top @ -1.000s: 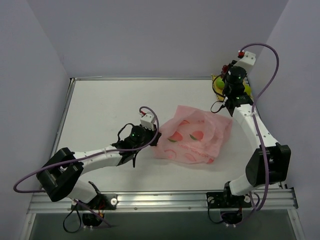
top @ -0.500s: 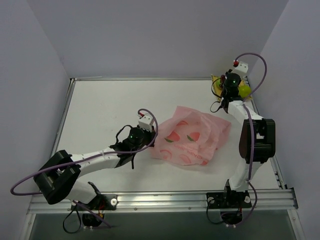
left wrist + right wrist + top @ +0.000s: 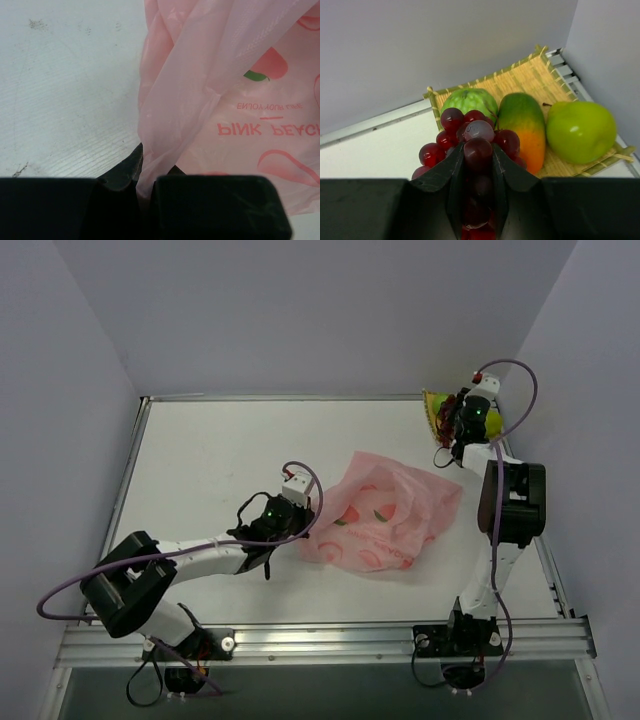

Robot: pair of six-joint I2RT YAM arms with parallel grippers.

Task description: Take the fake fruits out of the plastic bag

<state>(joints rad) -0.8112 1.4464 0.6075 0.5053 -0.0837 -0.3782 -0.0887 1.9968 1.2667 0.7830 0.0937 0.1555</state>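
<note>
Grapes, a dark purple glossy plastic bunch (image 3: 476, 131), hang clamped in the right gripper (image 3: 477, 152) just above the square yellow woven mat (image 3: 535, 75), where an orange-green plastic mango (image 3: 522, 127) and round green plastic fruits (image 3: 580, 131) lie. Best to lower the bunch gently beside the mango before releasing, so nothing gets knocked rolling. The left gripper (image 3: 145, 175) pinches the edge of the translucent pink peach-printed plastic bag (image 3: 225, 100)

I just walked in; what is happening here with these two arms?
The left gripper is shut on an edge of the pink plastic bag in the middle of the table. The right gripper holds a grape bunch by the woven mat in the far right corner, where a mango, a smooth green fruit and a darker green fruit already lie. Whether the bag is empty cannot be seen.
</note>
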